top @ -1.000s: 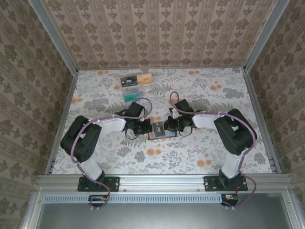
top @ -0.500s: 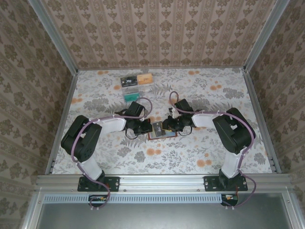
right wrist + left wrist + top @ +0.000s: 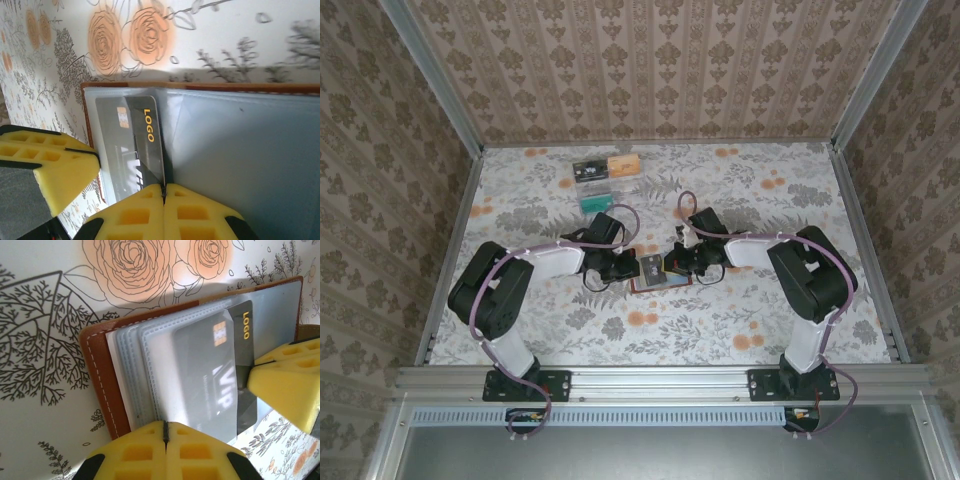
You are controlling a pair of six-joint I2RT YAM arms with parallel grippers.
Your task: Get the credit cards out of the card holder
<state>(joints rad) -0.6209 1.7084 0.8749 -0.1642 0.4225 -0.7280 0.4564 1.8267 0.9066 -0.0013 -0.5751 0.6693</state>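
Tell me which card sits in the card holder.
The dark grey card printed LOGO in gold: it sits partly in a pocket of the card holder, while the orange card, black card and teal card lie loose farther back.

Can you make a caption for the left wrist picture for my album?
Closed left gripper rests on the open card holder while the right gripper touches the black card.

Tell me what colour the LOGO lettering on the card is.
Yellow-gold, on the black card sticking out of the holder; sharpest in the right wrist view.
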